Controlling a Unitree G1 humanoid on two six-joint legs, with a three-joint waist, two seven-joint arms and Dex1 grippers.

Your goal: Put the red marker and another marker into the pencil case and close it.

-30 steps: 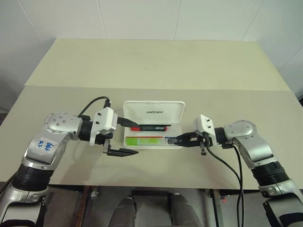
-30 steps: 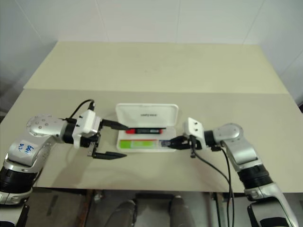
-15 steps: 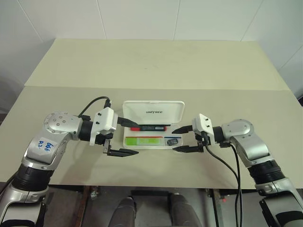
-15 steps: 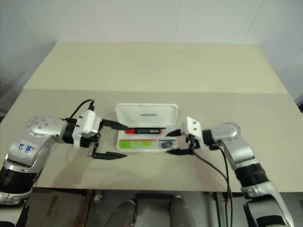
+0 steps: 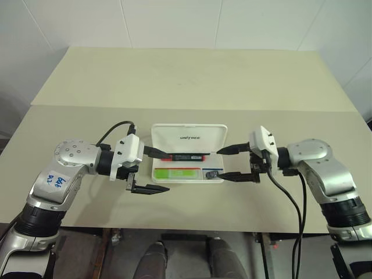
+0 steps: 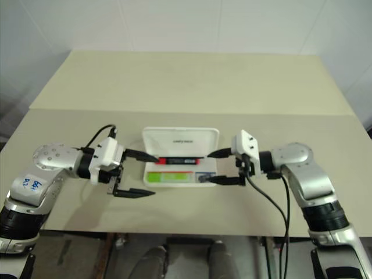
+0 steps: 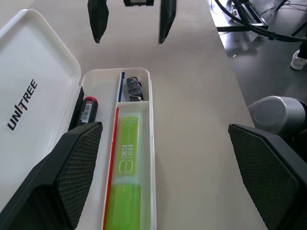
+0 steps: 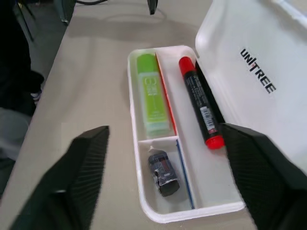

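The white pencil case (image 5: pixel 187 181) lies open mid-table, its lettered lid (image 5: pixel 168 135) tipped back on the far side. Inside it, the red marker (image 5: pixel 186 157) lies in the far compartment, its black barrel running along the hinge. The lime-green marker (image 5: pixel 176 173) lies in the near compartment. My left gripper (image 5: pixel 160 170) hovers open at the case's left end, one finger over the red marker's end. At the case's right end my right gripper (image 5: pixel 220 164) stands open and empty. Both markers also show from the wrists: green (image 7: pixel 124 177) (image 8: pixel 152 98), red (image 7: pixel 86 109) (image 8: pixel 200 103).
A small dark object (image 5: pixel 211 173) sits in the little compartment at the case's right end, also seen as the dark object (image 8: pixel 162 170). A seam runs across the beige table (image 5: pixel 186 87) behind the case. White walls stand beyond the far edge.
My right gripper went from shut to open, letting go of the small dark object in the case's end compartment, then rose and drew back to the right. The left arm stayed still.
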